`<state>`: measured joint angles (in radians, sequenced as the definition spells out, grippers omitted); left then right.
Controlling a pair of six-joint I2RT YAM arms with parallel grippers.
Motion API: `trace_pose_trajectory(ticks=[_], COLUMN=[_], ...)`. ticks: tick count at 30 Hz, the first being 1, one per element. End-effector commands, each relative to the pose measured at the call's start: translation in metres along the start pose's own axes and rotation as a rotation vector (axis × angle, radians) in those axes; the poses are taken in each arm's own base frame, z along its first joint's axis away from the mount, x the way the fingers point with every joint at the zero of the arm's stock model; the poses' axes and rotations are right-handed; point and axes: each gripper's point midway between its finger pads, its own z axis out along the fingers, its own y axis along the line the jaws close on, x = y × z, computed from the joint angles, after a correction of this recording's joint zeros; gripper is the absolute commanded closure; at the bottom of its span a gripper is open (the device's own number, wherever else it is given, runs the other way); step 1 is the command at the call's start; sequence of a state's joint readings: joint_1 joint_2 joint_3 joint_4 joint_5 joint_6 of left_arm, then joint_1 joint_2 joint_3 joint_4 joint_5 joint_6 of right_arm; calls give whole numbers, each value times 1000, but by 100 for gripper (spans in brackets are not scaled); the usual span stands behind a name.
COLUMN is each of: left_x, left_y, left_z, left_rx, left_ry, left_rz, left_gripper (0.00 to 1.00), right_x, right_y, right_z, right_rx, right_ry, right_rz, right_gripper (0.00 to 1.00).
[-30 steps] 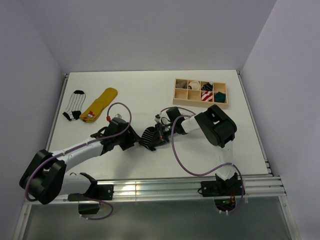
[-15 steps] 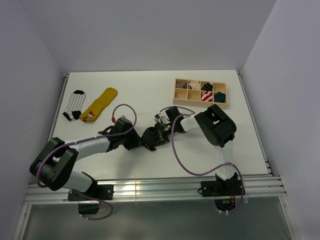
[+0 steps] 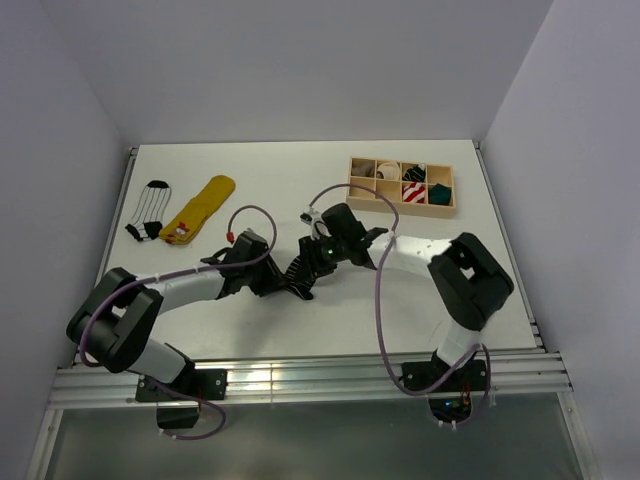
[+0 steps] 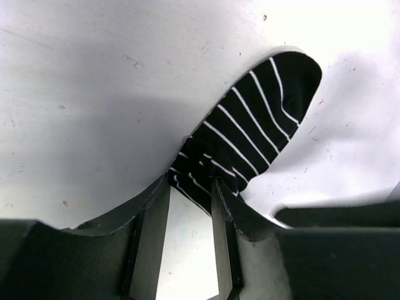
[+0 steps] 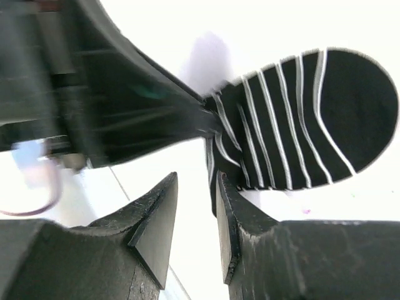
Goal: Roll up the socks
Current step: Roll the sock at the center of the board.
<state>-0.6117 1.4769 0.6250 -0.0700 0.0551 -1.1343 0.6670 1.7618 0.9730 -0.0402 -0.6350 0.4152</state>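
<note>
A black sock with thin white stripes (image 3: 299, 272) lies on the white table between my two grippers. My left gripper (image 3: 279, 283) is shut on one bunched end of it (image 4: 250, 131), and the fabric sits between the fingertips (image 4: 190, 181). My right gripper (image 3: 319, 257) is partly open, the sock's gathered edge between its jaws; the rounded toe (image 5: 312, 119) spreads flat past it. The red-and-white striped sock (image 3: 414, 193) and the dark green sock (image 3: 438, 195) sit rolled in a wooden box.
The wooden compartment box (image 3: 400, 204) stands at the back right and holds several rolled socks. A white sock with black stripes (image 3: 150, 210) and a yellow sock (image 3: 200, 208) lie flat at the back left. Walls close in on both sides.
My left gripper has closed on the sock's end. My right arm's elbow has swung out to the right, and its gripper now sits slightly farther back, at the sock's edge.
</note>
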Motion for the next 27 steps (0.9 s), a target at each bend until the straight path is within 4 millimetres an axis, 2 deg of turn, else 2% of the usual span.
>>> trace_pose_trajectory(ticks=[1, 2, 4, 9, 23, 25, 26, 27], left_x=[1, 1, 1, 2, -1, 0, -1, -1], left_y=[13, 14, 14, 12, -4, -5, -7, -10], left_z=[3, 3, 4, 6, 15, 18, 19, 19], left_rx=[-72, -78, -86, -84, -65, -60, -55, -47], left_ry=[5, 6, 9, 22, 60, 71, 73, 74], left_rz=[42, 46, 49, 58, 131, 143, 154, 159], left_gripper=[61, 62, 62, 62, 62, 61, 61, 60], right_x=[-13, -10, -12, 0, 14, 17, 18, 21], right_y=[-15, -4, -8, -4, -11, -15, -15, -13], right_z=[-12, -11, -13, -3, 31, 34, 35, 37], right_rx=[261, 272, 361, 455, 568, 586, 583, 566], right_ry=[-127, -138, -169, -182, -150, -137, -134, -127], right_rz=[-239, -294, -370, -504, -665, -667, -665, -657], right_gripper=[62, 62, 61, 61, 61, 64, 74, 78])
